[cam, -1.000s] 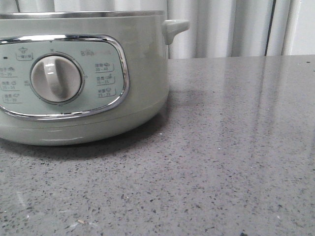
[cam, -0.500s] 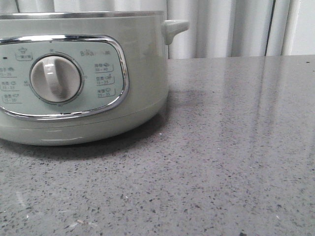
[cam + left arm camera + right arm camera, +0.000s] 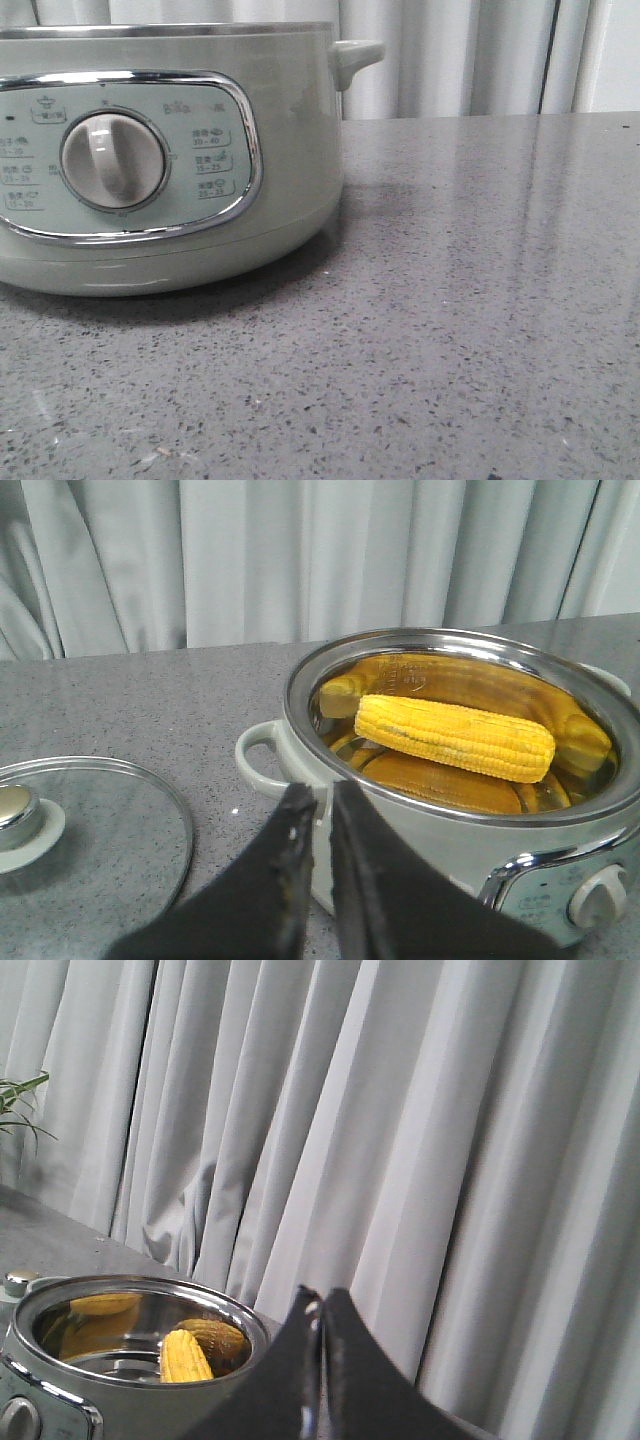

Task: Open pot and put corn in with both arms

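Observation:
The pale-green pot [image 3: 290, 150] fills the left of the front view, its dial [image 3: 112, 160] facing me. In the left wrist view the pot [image 3: 420, 850] stands open, and the yellow corn [image 3: 455, 737] lies inside on its metal bottom. Its glass lid [image 3: 90, 850] rests flat on the table beside the pot. My left gripper [image 3: 322, 798] is shut and empty, just outside the pot's rim near a side handle [image 3: 262, 765]. The right wrist view shows the pot [image 3: 60, 1390] with the corn [image 3: 185, 1358] in it. My right gripper [image 3: 321, 1305] is shut and empty, raised beside the pot.
The grey speckled table [image 3: 470, 300] stretches to the right of the pot. Pale curtains [image 3: 400, 1130] hang behind it. A green plant [image 3: 15, 1105] shows at the far edge of the right wrist view.

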